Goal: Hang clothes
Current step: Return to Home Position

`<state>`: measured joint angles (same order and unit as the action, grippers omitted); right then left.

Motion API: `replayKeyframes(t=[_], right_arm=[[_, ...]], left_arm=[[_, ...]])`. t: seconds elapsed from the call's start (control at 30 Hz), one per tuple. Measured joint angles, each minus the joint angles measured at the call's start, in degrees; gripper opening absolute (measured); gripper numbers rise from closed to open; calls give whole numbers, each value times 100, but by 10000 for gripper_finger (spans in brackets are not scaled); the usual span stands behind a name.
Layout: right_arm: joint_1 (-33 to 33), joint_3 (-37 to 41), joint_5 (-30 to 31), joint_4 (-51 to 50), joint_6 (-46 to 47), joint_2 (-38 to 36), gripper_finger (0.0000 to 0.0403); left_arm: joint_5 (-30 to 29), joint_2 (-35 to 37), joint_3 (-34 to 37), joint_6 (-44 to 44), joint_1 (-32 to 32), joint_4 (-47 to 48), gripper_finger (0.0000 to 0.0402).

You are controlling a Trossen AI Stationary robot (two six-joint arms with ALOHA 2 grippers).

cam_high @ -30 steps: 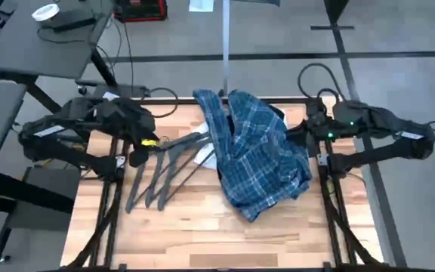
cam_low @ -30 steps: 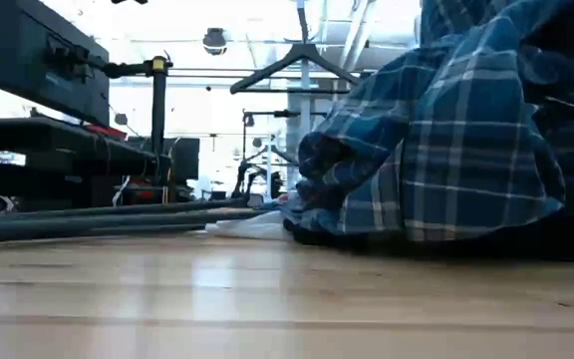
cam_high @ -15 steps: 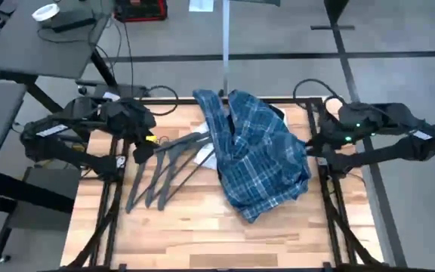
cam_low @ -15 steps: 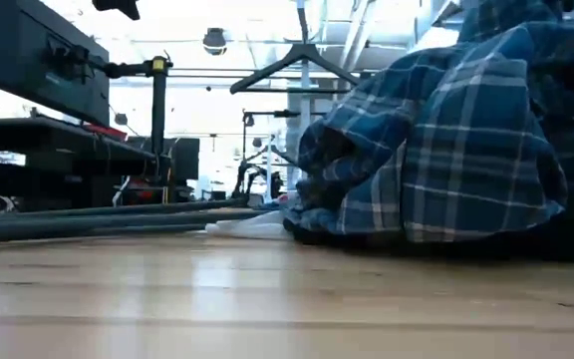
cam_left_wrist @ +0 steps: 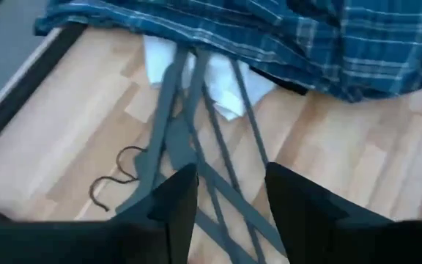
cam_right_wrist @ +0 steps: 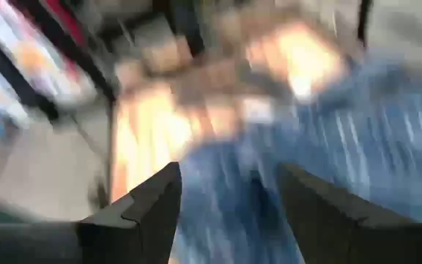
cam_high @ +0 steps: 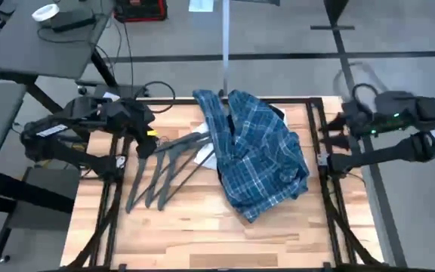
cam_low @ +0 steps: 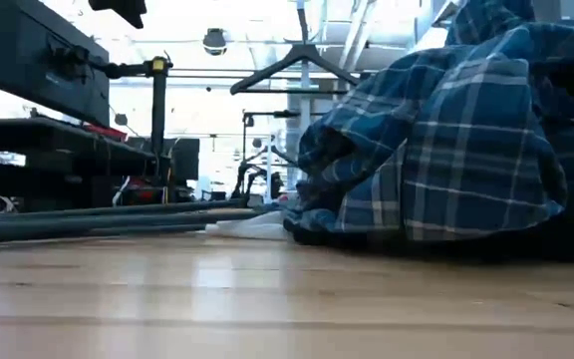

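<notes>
The blue-and-white plaid shirt (cam_high: 259, 155) lies crumpled in a heap on the middle of the wooden table, over a white top (cam_high: 206, 157) and a black top (cam_low: 446, 244) that peek out beneath it. Several dark hangers (cam_high: 165, 162) lie flat to its left. My left gripper (cam_high: 143, 143) hovers open above the hangers' hook ends (cam_left_wrist: 112, 172), its fingers either side of the hanger arms (cam_left_wrist: 229, 205) without touching them. My right gripper (cam_high: 334, 128) is open and empty over the table's right edge (cam_right_wrist: 229, 205).
A thin rack pole (cam_high: 225, 45) rises behind the table's far edge, and one hanger (cam_low: 302, 60) hangs on it. The near half of the table (cam_high: 202, 234) is bare wood. A black frame (cam_high: 316, 136) edges the table.
My right gripper has drawn back from the shirt's right side toward the table's right edge. The shirt's raised part has sunk a little onto the heap. My left gripper has shifted slightly sideways above the hangers.
</notes>
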<state>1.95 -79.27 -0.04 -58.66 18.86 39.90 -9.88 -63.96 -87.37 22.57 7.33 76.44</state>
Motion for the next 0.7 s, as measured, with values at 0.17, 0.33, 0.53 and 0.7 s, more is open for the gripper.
replayKeyframes(t=[0.17,0.33,0.53,0.7], right_arm=[[-47,1631,1,1148,-154,-733,209],[-45,3428,3,2926,-137,-1496,209],[-47,5037,-18,4480,-228,-2531,209],[-47,5787,-122,4921,-383,-3503,209]], left_arm=[[-42,0,0,80,0,2,144],[-38,0,2,104,0,57,144],[45,0,44,600,-156,53,144],[52,0,44,381,-249,-10,144]])
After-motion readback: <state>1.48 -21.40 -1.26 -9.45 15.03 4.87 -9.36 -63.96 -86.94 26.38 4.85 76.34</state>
